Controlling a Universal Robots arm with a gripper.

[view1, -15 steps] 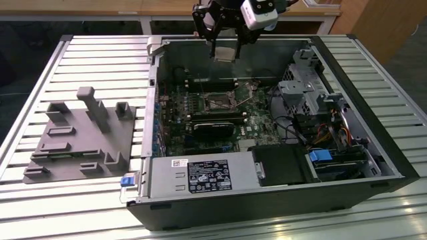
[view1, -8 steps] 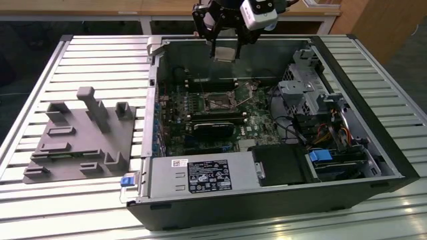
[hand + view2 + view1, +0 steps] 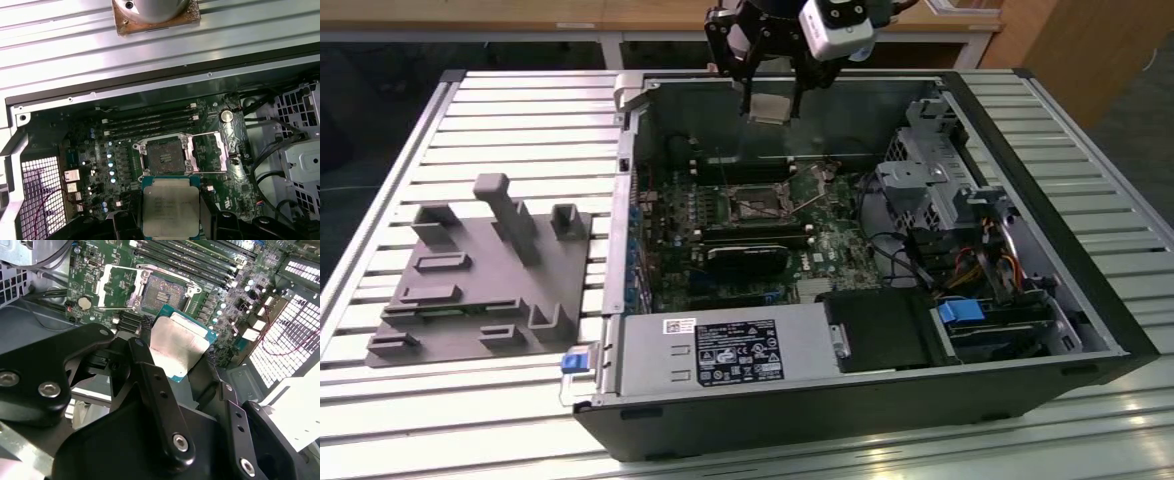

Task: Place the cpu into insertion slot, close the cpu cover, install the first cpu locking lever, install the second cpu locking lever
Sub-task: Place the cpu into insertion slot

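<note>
Holding the cpu (image 3: pixel 170 205) by its edges, end effector (image 3: pixel 175 362) clamped on it above the insertion slot (image 3: pixel 162 155); prob light, stiff, breakable

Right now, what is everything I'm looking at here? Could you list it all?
chip: one, silver-grey top, held above the board
socket: one, dark, on the board, uncovered
socket cover: one, silver frame, swung open beside the socket
circuit board: one, green, inside the computer case
block: one, black, on the board near the socket
power box: one, silver, inside the case at its front edge in the exterior view
computer case: one, black, lying open on the table
moulded tray: one, grey, on the table, at the exterior view's left of the case
table: one, silver slats, under everything
fingers: two, black, shut on the chip's edges
</note>
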